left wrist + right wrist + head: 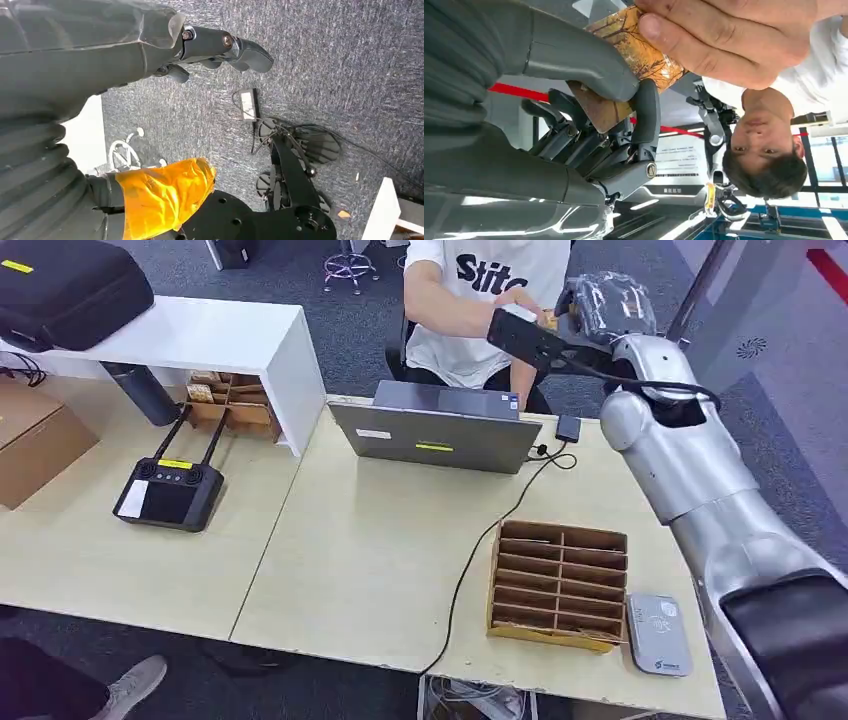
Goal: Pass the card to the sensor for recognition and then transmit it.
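Observation:
The card [640, 52], printed with an orange autumn scene, is pinched between the thumb and a finger of my right hand [589, 100]. A person's hand [724, 35] grips the card's other end. In the head view my right hand [600, 305] is raised high beyond the table's far edge, meeting the person's hand [520, 306] at the card [548, 322]. The grey card sensor [658, 633] lies on the table at the near right. My left hand [220, 50] hangs over the carpet with its fingers apart and nothing in it.
A wooden divider box [558, 583] stands beside the sensor. A grey laptop [440, 430] with a black cable sits mid-table in front of the seated person. A black remote controller [168, 490], a cardboard box [35, 435] and a white shelf [220, 335] are at the left.

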`<move>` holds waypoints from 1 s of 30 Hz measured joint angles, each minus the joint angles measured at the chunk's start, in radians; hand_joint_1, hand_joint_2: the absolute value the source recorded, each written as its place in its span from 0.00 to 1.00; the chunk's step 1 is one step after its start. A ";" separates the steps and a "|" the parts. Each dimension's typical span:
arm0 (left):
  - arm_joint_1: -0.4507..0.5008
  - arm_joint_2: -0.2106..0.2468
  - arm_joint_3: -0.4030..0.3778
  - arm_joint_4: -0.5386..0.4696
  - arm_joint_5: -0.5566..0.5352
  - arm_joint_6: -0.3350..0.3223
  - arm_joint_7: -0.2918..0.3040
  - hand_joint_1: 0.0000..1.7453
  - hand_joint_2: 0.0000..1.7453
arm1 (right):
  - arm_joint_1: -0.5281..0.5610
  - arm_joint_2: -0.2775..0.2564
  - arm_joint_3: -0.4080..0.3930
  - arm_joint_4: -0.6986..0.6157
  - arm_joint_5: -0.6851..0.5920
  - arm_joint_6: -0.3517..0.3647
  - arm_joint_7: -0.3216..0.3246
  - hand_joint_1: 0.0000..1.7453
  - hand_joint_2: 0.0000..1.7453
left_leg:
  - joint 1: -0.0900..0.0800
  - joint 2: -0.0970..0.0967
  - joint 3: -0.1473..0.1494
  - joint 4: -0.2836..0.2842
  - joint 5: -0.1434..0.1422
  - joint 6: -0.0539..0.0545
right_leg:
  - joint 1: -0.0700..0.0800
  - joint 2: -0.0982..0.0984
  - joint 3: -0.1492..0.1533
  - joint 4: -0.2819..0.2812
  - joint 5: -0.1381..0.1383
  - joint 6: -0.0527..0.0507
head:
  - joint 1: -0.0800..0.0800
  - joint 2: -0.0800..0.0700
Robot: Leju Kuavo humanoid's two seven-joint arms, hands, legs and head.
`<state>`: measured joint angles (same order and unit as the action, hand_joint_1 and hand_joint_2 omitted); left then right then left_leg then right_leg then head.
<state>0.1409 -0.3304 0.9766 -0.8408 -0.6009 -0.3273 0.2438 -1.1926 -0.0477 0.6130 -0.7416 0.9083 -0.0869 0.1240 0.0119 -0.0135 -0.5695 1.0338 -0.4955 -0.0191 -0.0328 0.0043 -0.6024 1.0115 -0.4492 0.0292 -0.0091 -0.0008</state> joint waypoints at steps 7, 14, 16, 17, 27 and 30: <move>0.009 -0.001 -0.011 -0.009 0.103 0.044 0.022 0.00 1.00 | 0.090 -0.003 -0.065 -0.096 -0.218 -0.112 -0.104 0.00 1.00 | 0.000 0.000 0.001 0.000 0.000 0.000 | 0.000 0.000 0.000 0.000 0.000 0.000 | 0.000 0.000; 0.224 -0.024 -0.326 -0.200 0.507 0.288 0.164 0.00 1.00 | 0.668 -0.098 -0.320 -0.781 -0.625 -0.213 -0.355 0.00 0.00 | 0.003 -0.008 0.001 0.000 -0.008 0.003 | 0.003 -0.008 0.006 -0.005 -0.007 0.002 | 0.001 0.000; 0.257 -0.029 -0.380 -0.240 0.523 0.303 0.166 0.00 1.00 | 0.782 -0.116 -0.373 -0.900 -0.655 -0.213 -0.388 0.00 0.00 | 0.003 -0.007 0.001 0.000 -0.009 0.004 | 0.003 -0.006 0.005 -0.006 -0.007 0.003 | 0.000 0.000; 0.266 -0.029 -0.403 -0.258 0.528 0.309 0.167 0.00 1.00 | 0.829 -0.123 -0.395 -0.948 -0.660 -0.213 -0.396 0.00 0.00 | 0.002 -0.005 0.001 0.000 -0.009 0.004 | 0.003 -0.005 0.005 -0.006 -0.007 0.003 | 0.000 0.000; 0.340 -0.031 -0.513 -0.370 0.559 0.350 0.179 0.00 1.00 | 1.128 -0.143 -0.561 -1.222 -0.627 -0.263 -0.455 0.00 0.00 | 0.002 -0.003 0.003 0.000 -0.010 0.003 | 0.003 -0.004 0.006 -0.006 -0.007 0.003 | 0.000 0.000; 0.353 -0.032 -0.533 -0.388 0.565 0.360 0.184 0.00 1.00 | 1.181 -0.143 -0.585 -1.258 -0.612 -0.272 -0.459 0.00 0.00 | 0.002 -0.002 0.003 0.000 -0.010 0.003 | 0.003 -0.003 0.006 -0.006 -0.007 0.003 | 0.000 0.000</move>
<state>0.4943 -0.3620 0.4433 -1.2288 -0.0359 0.0324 0.4273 -0.0120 -0.1904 0.0282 -1.9994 0.2964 -0.3586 -0.3353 0.0141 -0.0157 -0.5669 1.0338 -0.5056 -0.0156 -0.0303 0.0013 -0.5968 1.0055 -0.4566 0.0322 -0.0088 -0.0008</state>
